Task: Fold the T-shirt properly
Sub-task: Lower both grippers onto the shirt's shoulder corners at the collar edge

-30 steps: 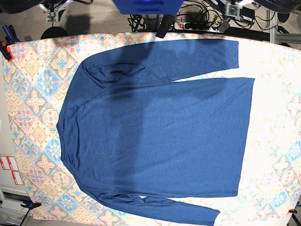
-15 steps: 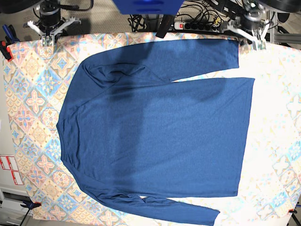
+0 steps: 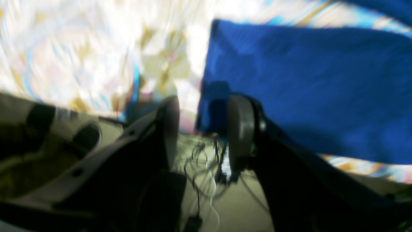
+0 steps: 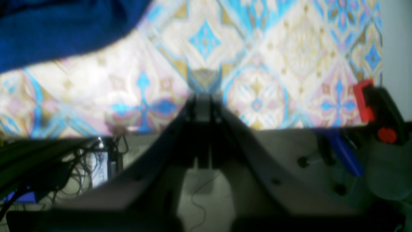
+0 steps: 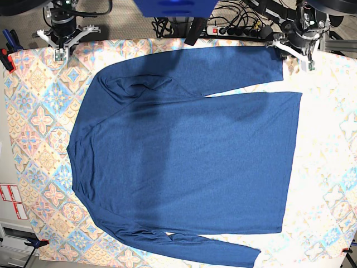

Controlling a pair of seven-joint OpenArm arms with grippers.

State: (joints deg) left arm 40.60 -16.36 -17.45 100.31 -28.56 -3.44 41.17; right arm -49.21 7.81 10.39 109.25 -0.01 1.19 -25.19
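Overhead, the plain dark blue long-sleeved knit T-shirt (image 5: 184, 151) lies spread flat on the pastel blue, pink and yellow diamond-patterned cloth (image 5: 39, 128) that covers the table. Its collar faces nine o'clock in the base view and its hem faces three o'clock. One sleeve runs along the twelve o'clock edge of the cloth, its cuff ending toward one o'clock; the other sleeve runs along the six o'clock edge. The fabric looks mostly smooth, with a few creases near the shoulder at ten o'clock.

At one o'clock in the base view the left gripper (image 5: 294, 51) hangs just beside the upper sleeve's cuff. In the left wrist view its two dark fingers (image 3: 241, 129) stand apart with a clear gap between them, and the blue sleeve end (image 3: 305, 87) lies beyond them, from twelve to three o'clock in that picture. That view is blurred, so I cannot tell whether a fingertip touches the fabric.

At eleven o'clock in the base view the right gripper (image 5: 59, 54) sits over the patterned cloth's corner, well apart from the shirt. The right wrist view shows its jaws pressed together with nothing between them, above bare patterned cloth, with a strip of blue fabric at ten o'clock and a red and black clamp (image 4: 375, 109) at three o'clock.
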